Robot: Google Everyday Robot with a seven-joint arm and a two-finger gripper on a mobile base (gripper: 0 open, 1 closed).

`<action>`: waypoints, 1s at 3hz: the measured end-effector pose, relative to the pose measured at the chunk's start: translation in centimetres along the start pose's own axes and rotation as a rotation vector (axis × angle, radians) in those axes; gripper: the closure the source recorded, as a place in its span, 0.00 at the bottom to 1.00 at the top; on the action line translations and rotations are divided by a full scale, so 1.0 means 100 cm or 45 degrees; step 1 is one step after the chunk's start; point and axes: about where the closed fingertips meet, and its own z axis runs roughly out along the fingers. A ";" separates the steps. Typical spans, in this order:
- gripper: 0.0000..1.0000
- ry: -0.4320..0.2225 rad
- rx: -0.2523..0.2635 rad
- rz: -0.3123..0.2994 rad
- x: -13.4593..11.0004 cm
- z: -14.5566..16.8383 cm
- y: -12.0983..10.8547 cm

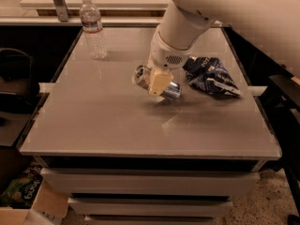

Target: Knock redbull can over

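The redbull can (171, 91) is near the middle of the grey table (108, 121). It is tipped far over, its silver top pointing left and its blue and silver body running down to the right, close to the surface. My gripper (158, 82) comes down from the white arm at the upper right and sits right over the can's middle, hiding that part. The can is still held in the gripper.
A clear water bottle (93, 28) with a white cap stands upright at the far left of the table. A dark blue and white snack bag (212, 75) lies just right of the can. A cardboard box (28, 205) is on the floor at lower left.
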 end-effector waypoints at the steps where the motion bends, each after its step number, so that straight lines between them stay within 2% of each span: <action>1: 1.00 0.162 0.006 -0.082 0.002 0.004 0.006; 2: 1.00 0.246 -0.011 -0.156 0.000 0.011 0.011; 3: 1.00 0.274 -0.051 -0.224 -0.005 0.020 0.017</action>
